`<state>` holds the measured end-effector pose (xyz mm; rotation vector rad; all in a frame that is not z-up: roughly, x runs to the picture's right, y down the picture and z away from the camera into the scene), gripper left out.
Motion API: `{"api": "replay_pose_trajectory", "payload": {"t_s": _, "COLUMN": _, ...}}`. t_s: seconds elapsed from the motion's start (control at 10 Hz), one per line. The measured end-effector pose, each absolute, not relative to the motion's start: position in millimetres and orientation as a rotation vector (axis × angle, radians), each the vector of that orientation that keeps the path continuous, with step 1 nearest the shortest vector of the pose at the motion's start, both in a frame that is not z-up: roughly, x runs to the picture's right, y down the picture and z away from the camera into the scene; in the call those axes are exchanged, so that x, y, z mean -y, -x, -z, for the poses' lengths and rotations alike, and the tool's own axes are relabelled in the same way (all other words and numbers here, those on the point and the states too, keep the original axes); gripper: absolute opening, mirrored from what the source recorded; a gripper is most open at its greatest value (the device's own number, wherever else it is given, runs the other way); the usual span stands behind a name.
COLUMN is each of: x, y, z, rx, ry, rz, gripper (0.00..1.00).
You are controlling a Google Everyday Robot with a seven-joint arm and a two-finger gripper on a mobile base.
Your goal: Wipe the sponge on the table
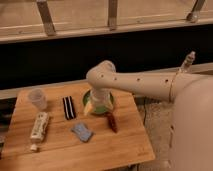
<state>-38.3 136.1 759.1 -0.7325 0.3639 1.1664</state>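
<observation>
The light-blue sponge [82, 131] lies flat on the wooden table [60, 147], near its middle front. My arm reaches in from the right and bends down over the green bowl [107, 106] at the table's back. The gripper [91, 107] hangs over the bowl's middle, above and to the right of the sponge, apart from it. Nothing shows in its grasp.
A clear cup [37, 98] stands at the back left. A black striped block [68, 107] lies left of the bowl. A white tube [39, 127] lies along the left side. A dark red object [111, 121] lies right of the sponge. The table's right edge runs beside my base.
</observation>
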Motion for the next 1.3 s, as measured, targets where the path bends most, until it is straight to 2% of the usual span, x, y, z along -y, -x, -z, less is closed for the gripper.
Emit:
{"api": "replay_pose_trajectory", "payload": {"t_s": 0.1, "x": -164.9, "y": 40.5, "z": -759.7, "rx": -0.367, "ry": 0.772, "rz": -1.180, "gripper": 0.80}}
{"api": "replay_pose_trajectory", "payload": {"t_s": 0.3, "x": -191.7, "y": 56.4, "z": -761.5, "rx": -0.357, "ry": 0.833, "rz": -1.176, "gripper": 0.80}}
{"api": "replay_pose_trajectory", "payload": {"t_s": 0.9, "x": -195.1, "y": 64.2, "z": -764.0, "rx": -0.345, "ry": 0.852, "rz": -1.159, "gripper": 0.80}}
{"api": "replay_pose_trajectory", "payload": {"t_s": 1.3, "x": -208.3, "y": 84.5, "z": -797.3, "rx": -0.394, "ry": 0.858, "rz": -1.112, "gripper": 0.80}}
